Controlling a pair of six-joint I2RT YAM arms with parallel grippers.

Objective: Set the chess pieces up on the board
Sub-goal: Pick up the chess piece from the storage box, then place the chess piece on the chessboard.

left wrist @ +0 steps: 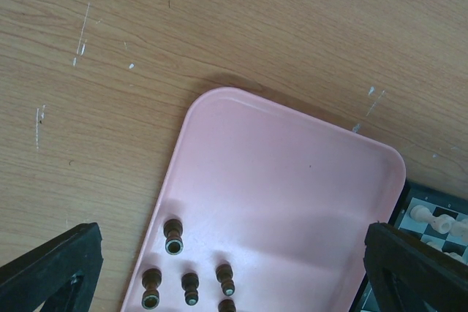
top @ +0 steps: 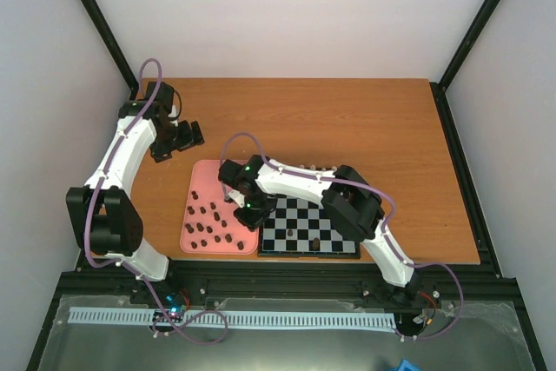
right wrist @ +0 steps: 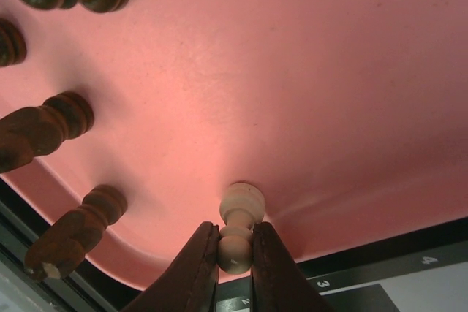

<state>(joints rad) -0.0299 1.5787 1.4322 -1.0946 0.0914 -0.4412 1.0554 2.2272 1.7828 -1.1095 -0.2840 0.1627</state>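
Top view: the right end effector (top: 248, 208) hangs at the right edge of the pink tray (top: 208, 182), just left of the board (top: 300, 232). Dark chess pieces (top: 204, 230) are scattered across the tray. The left end effector (top: 185, 135) sits far-left over the table (top: 347, 119).

Left wrist: its fingers (left wrist: 51, 268) are spread wide with nothing between them, tray below.

Right wrist: the fingers are clamped on a cream pawn (right wrist: 241, 206), just over the tray's rim beside the board's border.
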